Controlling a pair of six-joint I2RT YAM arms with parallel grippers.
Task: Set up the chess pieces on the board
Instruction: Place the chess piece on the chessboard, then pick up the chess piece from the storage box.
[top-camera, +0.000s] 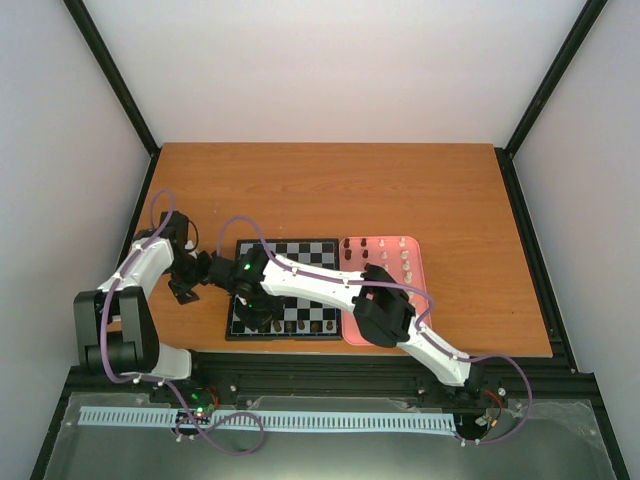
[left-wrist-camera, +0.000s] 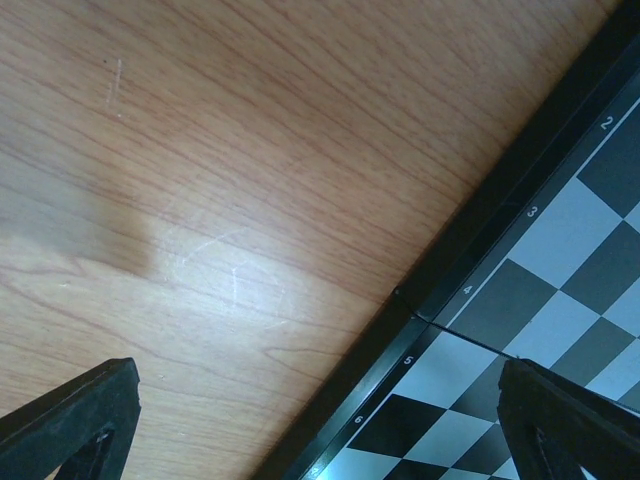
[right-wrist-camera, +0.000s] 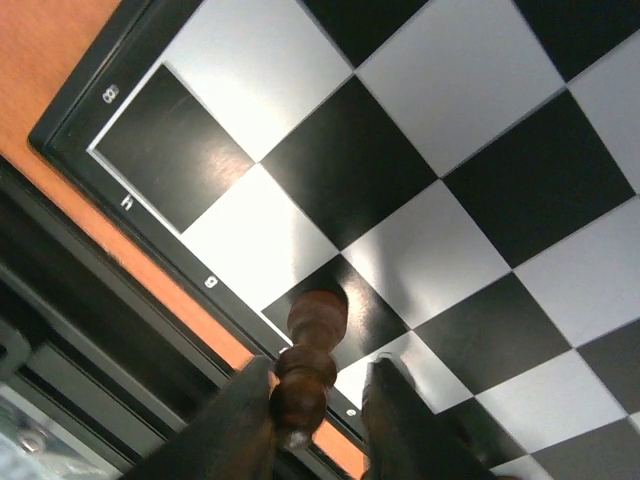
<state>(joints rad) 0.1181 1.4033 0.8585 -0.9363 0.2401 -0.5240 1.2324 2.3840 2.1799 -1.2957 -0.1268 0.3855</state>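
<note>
The board (top-camera: 297, 251) lies near the table's front edge, left of the middle, with several dark chess pieces (top-camera: 303, 325) along its near row. My right gripper (top-camera: 256, 300) hovers over the board's near left corner. In the right wrist view its jaws (right-wrist-camera: 320, 366) stand open around a dark brown piece (right-wrist-camera: 316, 320), which stands on a black square of the board (right-wrist-camera: 450, 100) by the border. The left finger touches the piece and the right finger stands apart from it. My left gripper (top-camera: 192, 274) is open and empty (left-wrist-camera: 318, 366), low over the wood at the board's (left-wrist-camera: 560, 290) left edge.
A pink tray (top-camera: 412, 300) lies against the board's right side and holds several cream and dark pieces (top-camera: 398, 258). The wooden table (top-camera: 330, 190) stretches behind the board. A black frame rail (top-camera: 330, 362) runs along the near edge.
</note>
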